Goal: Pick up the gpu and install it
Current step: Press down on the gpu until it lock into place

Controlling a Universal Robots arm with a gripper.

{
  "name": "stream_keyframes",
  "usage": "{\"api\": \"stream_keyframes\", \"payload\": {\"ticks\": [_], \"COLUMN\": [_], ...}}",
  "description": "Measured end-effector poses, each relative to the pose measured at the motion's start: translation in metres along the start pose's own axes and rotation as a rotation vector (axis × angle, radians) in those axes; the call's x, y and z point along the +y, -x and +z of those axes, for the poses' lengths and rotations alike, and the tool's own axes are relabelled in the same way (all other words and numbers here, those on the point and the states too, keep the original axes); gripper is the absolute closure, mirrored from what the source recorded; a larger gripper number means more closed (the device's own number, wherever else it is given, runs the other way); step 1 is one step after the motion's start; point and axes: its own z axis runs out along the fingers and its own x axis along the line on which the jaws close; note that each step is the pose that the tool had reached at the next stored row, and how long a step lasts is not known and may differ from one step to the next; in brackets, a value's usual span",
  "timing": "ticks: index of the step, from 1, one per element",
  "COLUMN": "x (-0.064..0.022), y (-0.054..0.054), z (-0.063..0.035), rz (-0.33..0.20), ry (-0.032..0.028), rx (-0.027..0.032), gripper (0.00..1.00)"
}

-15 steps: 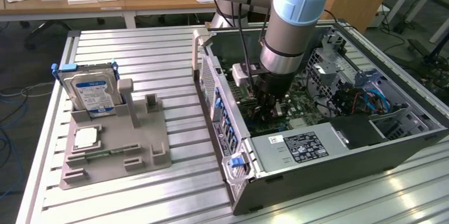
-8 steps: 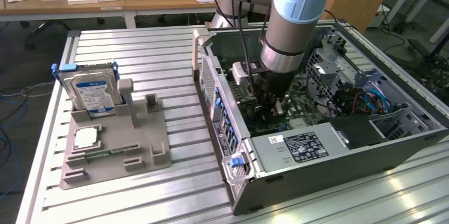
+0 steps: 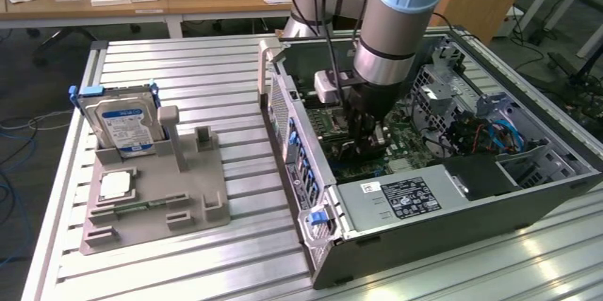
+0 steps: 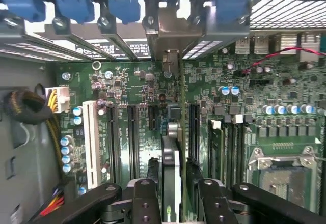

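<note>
The arm's black two-finger gripper (image 3: 366, 142) reaches down into the open grey computer case (image 3: 527, 205), which lies on its side on the ribbed aluminium table (image 3: 188, 68), towards the exterior view's right. It hangs low over the green motherboard (image 4: 127, 89), among the long dark expansion slots (image 4: 131, 137).

In the wrist view the gpu (image 4: 172, 178), a thin flat circuit card seen edge-on as a narrow dark and pale strip, stands directly between the two black fingers (image 4: 147, 183). Its long axis runs straight away from the gripper towards the case's rear wall with its blue slot clips (image 4: 122, 0), parallel to the slots. A silver metal bracket (image 4: 170, 28) sits at that rear wall in line with the card's far end. The card's lower edge appears to lie along one of the slots, though whether it is fully seated cannot be told from this angle.

The jaws stand one on each flat side of the card, close beside it. A thin gap seems to show between the fingers and the card, so they look slightly parted, but whether they grip it or have let go cannot be told for certain.

On the exterior view's left, well apart from the case, a grey parts holder (image 3: 155, 198) carries the silver hard drive with a blue label (image 3: 123, 126), upright, and the small square silver processor chip (image 3: 115, 186), lying flat. Neither is near the gripper.
</note>
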Motion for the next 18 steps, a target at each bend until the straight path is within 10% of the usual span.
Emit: {"api": "stream_keyframes", "payload": {"ticks": [18], "x": [-0.0015], "y": [0.001], "z": [-0.0364], "rz": [0.000], "ry": [-0.0149], "rx": [-0.0002], "gripper": [0.66]}}
